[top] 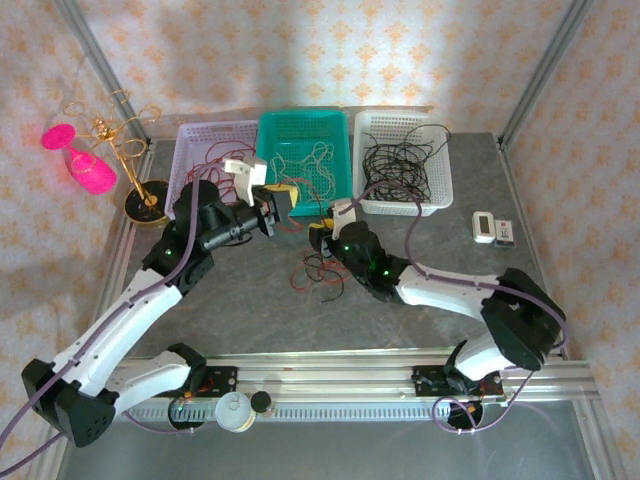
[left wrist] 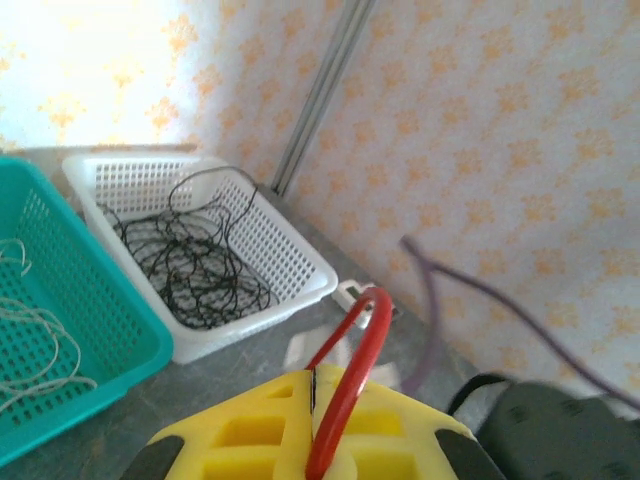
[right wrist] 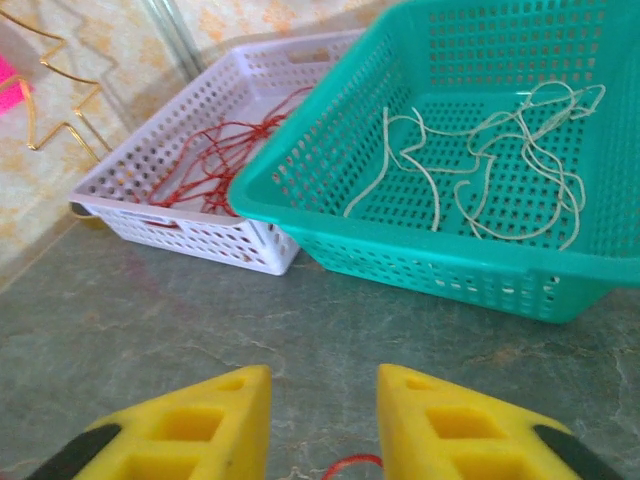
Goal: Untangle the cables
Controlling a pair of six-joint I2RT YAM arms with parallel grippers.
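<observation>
Top external: cables (top: 314, 272) small loose tangle, red and dark strands.

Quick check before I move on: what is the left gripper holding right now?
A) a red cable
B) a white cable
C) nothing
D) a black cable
A: the left wrist view shows a red cable pinched in the shut left gripper, looping up above its yellow tips.
</observation>
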